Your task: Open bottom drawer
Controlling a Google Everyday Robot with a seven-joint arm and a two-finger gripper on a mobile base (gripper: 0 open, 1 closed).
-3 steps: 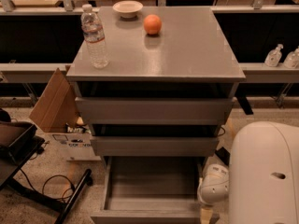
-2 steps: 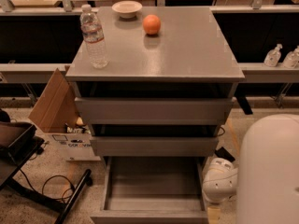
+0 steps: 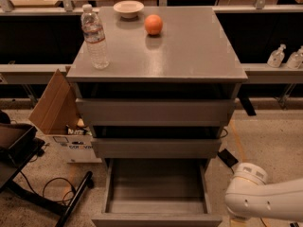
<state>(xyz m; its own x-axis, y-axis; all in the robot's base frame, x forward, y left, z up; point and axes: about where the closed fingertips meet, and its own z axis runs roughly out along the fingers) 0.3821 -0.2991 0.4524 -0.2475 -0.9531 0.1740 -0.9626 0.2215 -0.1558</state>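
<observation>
In the camera view, a grey cabinet (image 3: 189, 51) with three drawers is seen from above and in front. The bottom drawer (image 3: 156, 219) is pulled well out towards the camera, so that its grey box interior is laid open; its plain front panel lies at the lower edge of the view. The middle drawer (image 3: 156, 148) and the top drawer (image 3: 156, 111) are seen above it, each front standing slightly forward of the cabinet body.

On the cabinet top, a water bottle (image 3: 94, 37) is stood upright near the left edge, a small bowl (image 3: 128, 7) is placed at the back, and an orange (image 3: 153, 24) is set just right of the bowl.

A white arm (image 3: 265, 200) is seen at the lower right, just beside the bottom drawer's right front corner. The gripper itself is hardly shown, so its state cannot be told.

A cardboard box (image 3: 57, 103) is leaned on the floor left of the cabinet.
</observation>
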